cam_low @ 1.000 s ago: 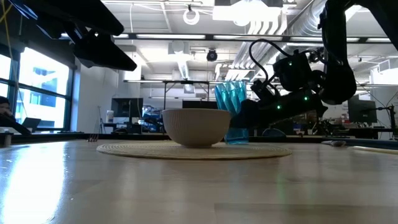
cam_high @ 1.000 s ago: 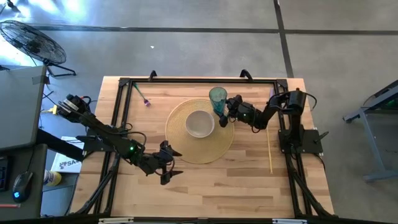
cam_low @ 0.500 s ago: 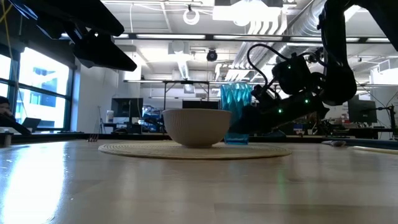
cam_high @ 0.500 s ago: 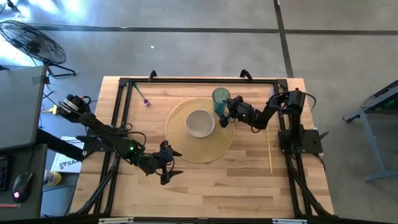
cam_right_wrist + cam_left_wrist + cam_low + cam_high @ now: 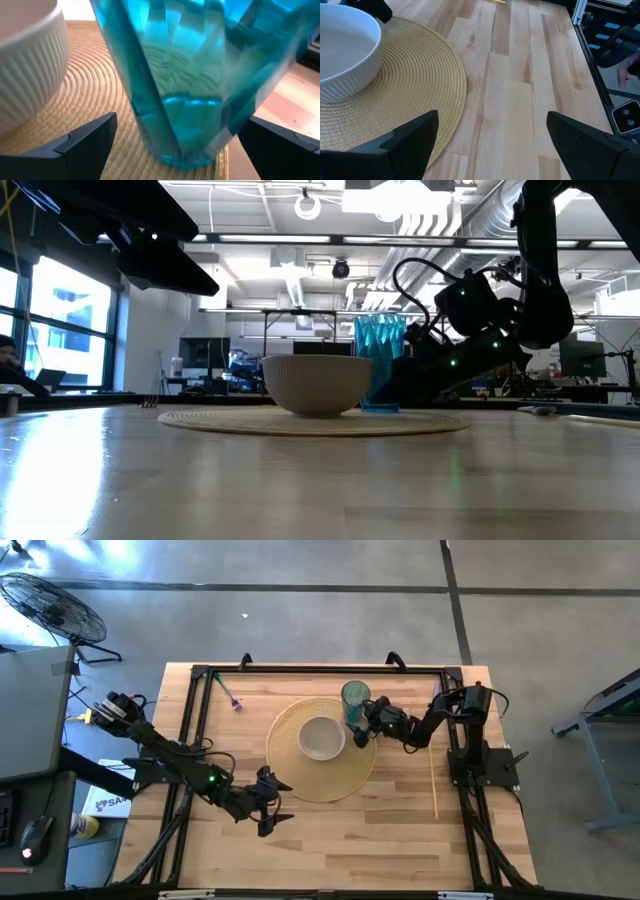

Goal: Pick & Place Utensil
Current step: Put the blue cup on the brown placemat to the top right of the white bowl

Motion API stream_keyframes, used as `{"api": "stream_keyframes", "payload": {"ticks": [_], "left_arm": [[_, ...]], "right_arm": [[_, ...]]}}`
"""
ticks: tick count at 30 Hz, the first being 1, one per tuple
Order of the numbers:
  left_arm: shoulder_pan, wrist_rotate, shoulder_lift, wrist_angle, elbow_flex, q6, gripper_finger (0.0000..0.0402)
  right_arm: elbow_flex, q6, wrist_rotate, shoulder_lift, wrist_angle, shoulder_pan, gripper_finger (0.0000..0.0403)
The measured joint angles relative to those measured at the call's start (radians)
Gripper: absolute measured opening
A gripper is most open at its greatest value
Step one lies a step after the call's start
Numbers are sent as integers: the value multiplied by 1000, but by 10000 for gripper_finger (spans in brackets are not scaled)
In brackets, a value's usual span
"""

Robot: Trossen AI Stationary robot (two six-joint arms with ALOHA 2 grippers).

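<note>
Utensil: two thin things could have been it, a green stick (image 5: 226,690) with a purple end at the far left of the table (image 5: 390,810) and a pale stick (image 5: 434,780) along the right edge. Both lay flat on the wood, well apart from either gripper, and I could not tell which was meant.

A round mat (image 5: 300,785) sat mid-table with a bowl (image 5: 322,738) on it. A blue cup (image 5: 352,697) stood upright at the mat's far right edge, just beside the bowl.

The right gripper (image 5: 364,720) was low at the cup, its fingers spread with the cup between them and not pinching it, as the right wrist view showed. The left gripper (image 5: 285,802) hung over the table by the mat's near left edge, fingers spread and holding nothing.

The step in hand looked like dealing with the cup, probably the utensil's holder. To do it well, the right gripper would need to stay level and clear of the bowl. Any close should be gentle and low on the cup, since a tall cup tips easily.
</note>
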Motion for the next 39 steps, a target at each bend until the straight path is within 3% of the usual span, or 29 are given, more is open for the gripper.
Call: {"api": "stream_keyframes", "payload": {"ticks": [25,39], "left_arm": [[0,5,0,1,0,-5,367],[0,4,0,3,0,-7,367]], "right_arm": [[1,-3,145,-5,-61,55,397],[1,0,212,-108,-137,55,397]]}}
